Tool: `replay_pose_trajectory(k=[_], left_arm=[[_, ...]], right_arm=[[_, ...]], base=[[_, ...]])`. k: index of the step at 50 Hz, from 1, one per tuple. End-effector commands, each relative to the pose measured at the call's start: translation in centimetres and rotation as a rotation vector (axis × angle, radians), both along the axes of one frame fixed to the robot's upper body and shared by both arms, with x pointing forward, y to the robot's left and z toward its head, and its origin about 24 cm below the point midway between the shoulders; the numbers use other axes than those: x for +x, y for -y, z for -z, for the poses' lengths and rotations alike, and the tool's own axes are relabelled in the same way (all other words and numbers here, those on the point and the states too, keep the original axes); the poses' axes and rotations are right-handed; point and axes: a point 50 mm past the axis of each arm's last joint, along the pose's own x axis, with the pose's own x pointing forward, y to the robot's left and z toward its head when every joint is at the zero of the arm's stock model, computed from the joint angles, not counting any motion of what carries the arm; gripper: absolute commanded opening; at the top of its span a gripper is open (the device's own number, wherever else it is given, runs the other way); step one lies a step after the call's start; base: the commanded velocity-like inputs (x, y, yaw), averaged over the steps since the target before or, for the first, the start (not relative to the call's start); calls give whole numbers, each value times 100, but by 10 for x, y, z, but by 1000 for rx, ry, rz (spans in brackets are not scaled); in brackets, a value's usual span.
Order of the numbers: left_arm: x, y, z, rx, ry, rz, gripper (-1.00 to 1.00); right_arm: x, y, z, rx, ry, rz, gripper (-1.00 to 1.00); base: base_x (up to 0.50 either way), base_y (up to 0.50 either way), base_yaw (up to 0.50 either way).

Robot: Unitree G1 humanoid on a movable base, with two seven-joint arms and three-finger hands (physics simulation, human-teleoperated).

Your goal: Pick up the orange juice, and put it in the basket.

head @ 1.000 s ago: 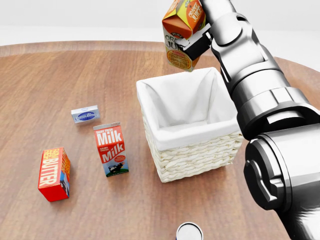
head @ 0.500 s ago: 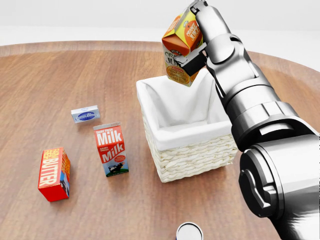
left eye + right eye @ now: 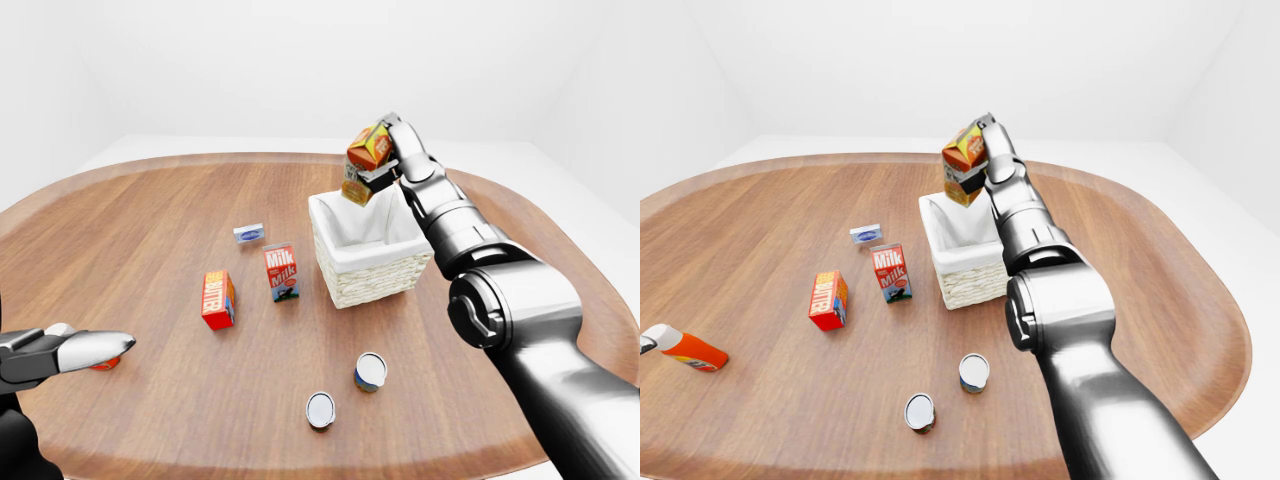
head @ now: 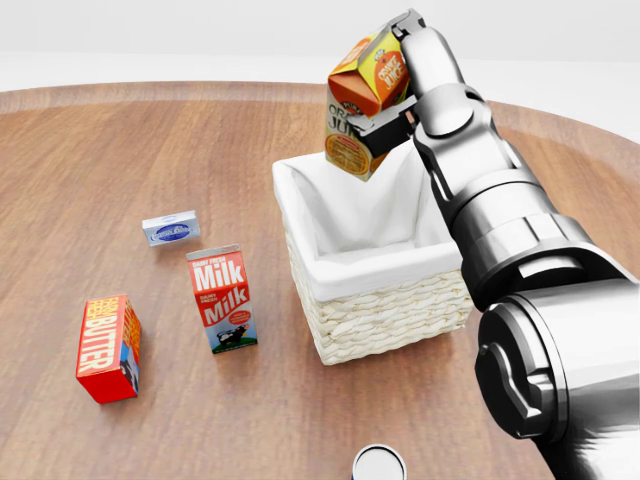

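Orange and yellow, the gable-topped orange juice carton (image 4: 362, 100) hung tilted in the air, its lower end over the far rim of the square white-lined wicker basket (image 4: 390, 310) in the head view and clear of the liner. Your right hand (image 4: 392, 98) had its dark fingers (image 4: 388, 124) closed round the carton's side, and the silver arm ran down the right of that view across the basket's right corner. The basket stood on the round brown wooden table (image 4: 120, 150), with only white cloth showing inside it.

To the basket's left in the head view you had three items standing apart from one another. The red and white milk carton (image 4: 221, 299) stood upright near the basket. The small flat white and blue box (image 4: 171, 229) lay above it. The red butter box (image 4: 108, 348) stood further to the lower left.

In the left-eye view, two small round cans (image 3: 370, 371) sat below the basket, near each other but not touching. One lay lower and further left (image 3: 320, 410).

Your left hand (image 3: 70, 350) entered at the lower left edge of the left-eye view. It was held low beside the table edge, with pale fingers extended and nothing between them. In the right-eye view an orange and white bottle (image 3: 685, 348) lay on its side at the far left of the table.
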Motion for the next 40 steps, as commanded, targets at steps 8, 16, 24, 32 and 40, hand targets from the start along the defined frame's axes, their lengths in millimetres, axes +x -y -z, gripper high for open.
replay_pose_trajectory(k=[8, 16, 24, 32, 40], left_arm=[[-1, 0, 0, 2, 2, 2, 100], [0, 0, 0, 2, 1, 2, 100], [0, 0, 0, 1, 0, 3, 100], [0, 0, -1, 2, 3, 4, 100], [0, 1, -1, 2, 5, 5, 100]], right_arm=[[0, 5, -4, 47, 42, 64, -100], [0, 7, 0, 21, 33, 71, -100], [0, 7, 4, 9, 25, 70, -100], [0, 1, 5, -28, 9, 29, -100], [0, -1, 4, -46, 4, 7, -100]], base=[[0, 0, 0], [0, 0, 0], [0, 0, 0], [0, 0, 0], [0, 0, 0]])
